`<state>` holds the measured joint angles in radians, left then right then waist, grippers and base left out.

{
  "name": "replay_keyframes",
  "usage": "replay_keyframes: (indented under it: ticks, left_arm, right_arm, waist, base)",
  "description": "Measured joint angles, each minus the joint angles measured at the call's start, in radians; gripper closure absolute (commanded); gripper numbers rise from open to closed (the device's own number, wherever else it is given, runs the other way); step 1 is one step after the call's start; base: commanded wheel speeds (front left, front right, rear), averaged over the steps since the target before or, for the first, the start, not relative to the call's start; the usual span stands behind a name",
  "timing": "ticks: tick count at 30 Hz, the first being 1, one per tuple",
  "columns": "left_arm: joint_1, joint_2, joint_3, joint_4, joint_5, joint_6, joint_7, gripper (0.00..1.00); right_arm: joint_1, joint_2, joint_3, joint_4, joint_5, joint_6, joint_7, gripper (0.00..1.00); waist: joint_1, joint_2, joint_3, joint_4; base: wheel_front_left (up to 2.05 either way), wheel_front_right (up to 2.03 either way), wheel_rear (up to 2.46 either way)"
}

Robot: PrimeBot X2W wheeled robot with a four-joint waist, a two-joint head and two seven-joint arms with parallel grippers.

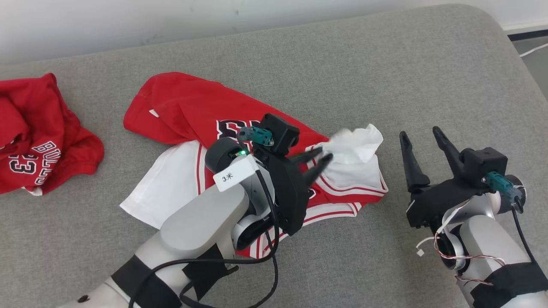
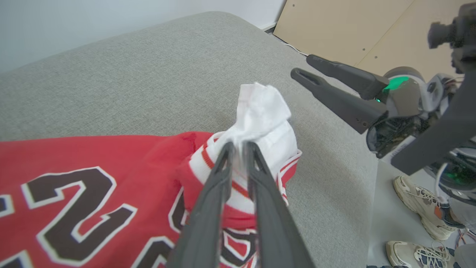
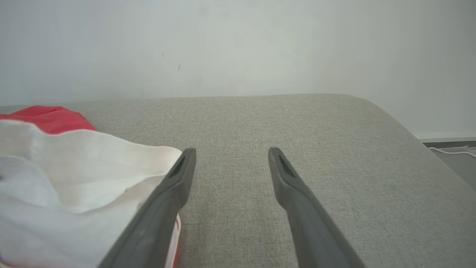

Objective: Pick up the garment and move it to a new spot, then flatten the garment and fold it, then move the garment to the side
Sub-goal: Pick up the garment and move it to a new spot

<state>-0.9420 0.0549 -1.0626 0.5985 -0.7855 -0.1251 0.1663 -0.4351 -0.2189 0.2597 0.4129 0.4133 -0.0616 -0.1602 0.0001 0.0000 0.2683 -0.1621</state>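
The garment, a red jersey with white trim and a dark number, lies crumpled across the middle of the head view on the grey padded surface. Its red body spreads toward the upper left and white panels show below. The left gripper reaches across it from the lower left. Its two fingers are drawn almost together on a white corner at the cloth's right end, which bunches up above the rest. The pinch sits at an edge, probably so that lifting there lets the jersey hang and open out instead of dragging as a lump. From the left wrist view it is hard to say whether one layer or several is caught. The right gripper waits in the lower right of the head view, fingers spread wide and holding nothing, just beside the raised corner. It looks well placed to take a second edge for spreading. A second red jersey sits bunched at the far left, well apart. A person's shoes stand on the floor at the lower right of the left wrist view.
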Motion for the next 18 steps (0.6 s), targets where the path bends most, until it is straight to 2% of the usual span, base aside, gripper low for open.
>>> replay_keyframes:
  ticks: [11, 18]
  left_arm:
    - [-0.018, -0.009, -0.051, 0.023, 0.001, 0.0, -0.13, 0.0]
    - [0.002, -0.013, -0.041, 0.001, 0.001, 0.003, -0.232, 0.0]
  right_arm:
    - [-0.004, -0.002, -0.001, 0.04, 0.0, 0.001, -0.017, 0.0]
    - [0.007, -0.002, 0.005, 0.04, 0.001, 0.018, -0.027, 0.0]
  waist:
    - [0.0, 0.0, -0.028, 0.024]
    - [-0.0002, 0.0, -0.069, 0.043]
  base:
    - [0.0, 0.0, 0.0]
    - [0.0, 0.0, 0.0]
